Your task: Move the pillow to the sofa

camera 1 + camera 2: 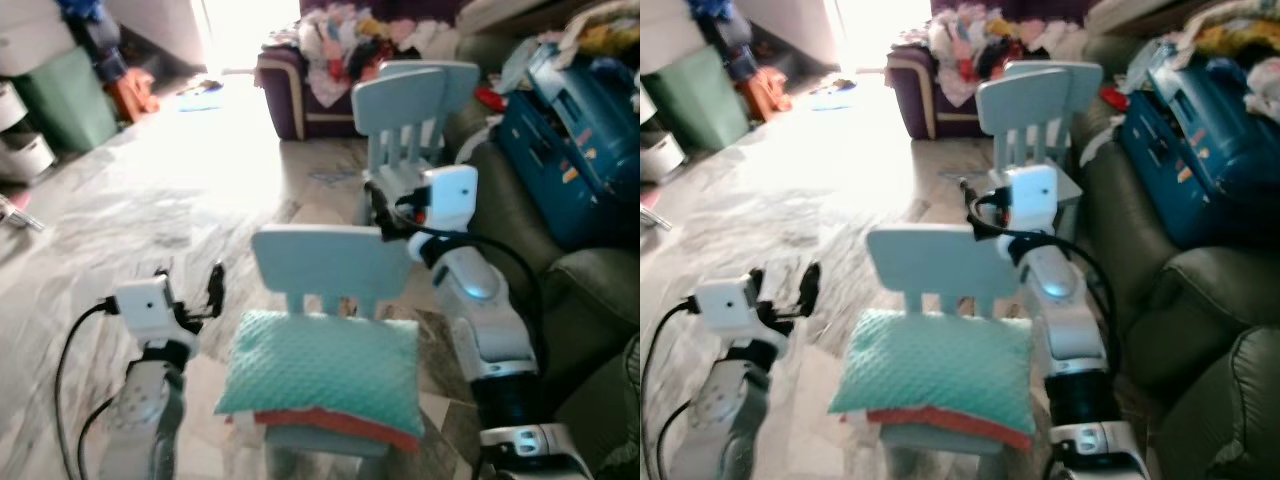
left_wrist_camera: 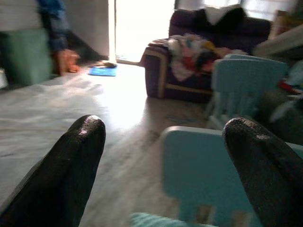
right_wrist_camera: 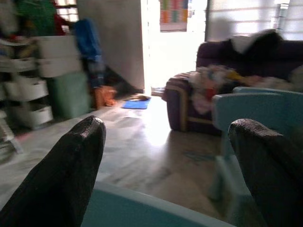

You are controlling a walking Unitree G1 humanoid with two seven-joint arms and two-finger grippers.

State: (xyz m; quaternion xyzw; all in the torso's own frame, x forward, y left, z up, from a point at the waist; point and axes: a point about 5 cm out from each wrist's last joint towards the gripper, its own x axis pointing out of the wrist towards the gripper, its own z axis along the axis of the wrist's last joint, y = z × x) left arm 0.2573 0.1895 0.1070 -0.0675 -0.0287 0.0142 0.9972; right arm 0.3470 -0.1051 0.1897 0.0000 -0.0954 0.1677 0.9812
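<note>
Pillow: the mint green pillow lies flat on the seat of the near chair, with a red-orange layer under its front edge; nothing holds it
Near chair: a small light blue chair holds the pillow; its backrest stands upright just behind the pillow
Left gripper: the left gripper is in the air to the left of the chair, near the pillow's left edge but apart from it; its two black fingers are spread wide with nothing between them
Right gripper: the right gripper is at the right end of the chair's backrest, above the pillow's far right corner; its fingers are wide apart and empty, over the top edge of the backrest
Second chair: another light blue chair stands behind the near chair
Sofa: a dark green sofa is just to the right of the chair, with a blue suitcase lying on it
Armchair: a purple armchair piled with clothes stands far behind the chair
Floor: a pale marble floor stretches to the left of the chair
</note>
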